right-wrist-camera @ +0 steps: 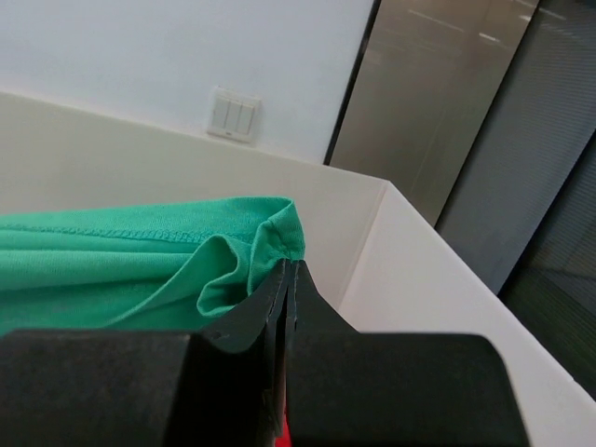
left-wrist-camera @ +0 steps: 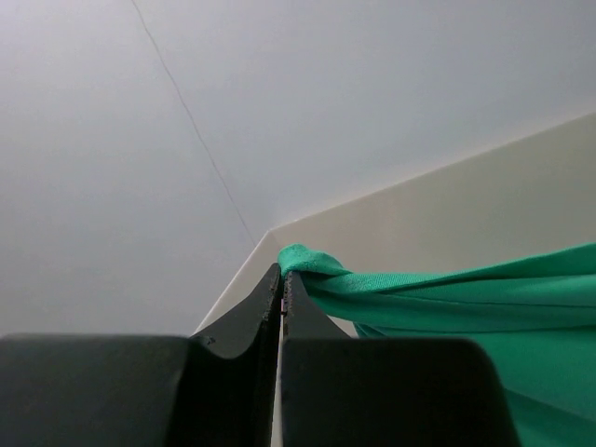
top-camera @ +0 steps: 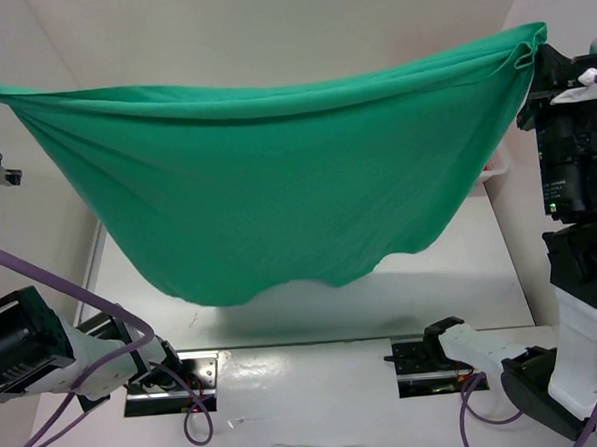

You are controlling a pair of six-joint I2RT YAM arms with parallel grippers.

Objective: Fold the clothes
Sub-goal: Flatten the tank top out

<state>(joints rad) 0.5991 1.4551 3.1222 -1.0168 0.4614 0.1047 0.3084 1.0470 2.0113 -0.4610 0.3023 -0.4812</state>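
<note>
Nearest the arm bases, the pale desk (top-camera: 317, 383) is lying smooth and hard under the load. Above it the emerald T-shirt (top-camera: 276, 185) is hanging stretched between both tools, sagging in a deep belly whose wavy lower edge is apparently dangling clear of the desk. The fabric is looking thin, soft and light, so it is likely going to drape and swing rather than hold a shape, and any fold is probably needing the flat desk for support. The left tool (left-wrist-camera: 282, 279) is clamping a bunched, twisted corner, jaws pressed together on it. The right tool (right-wrist-camera: 287, 270) is pinching the opposite corner beside a stitched hem. Those doubled, hemmed corners are seeming the firmest holds. Farther back, a wall switch (right-wrist-camera: 233, 114) is sitting on the white wall.
</note>
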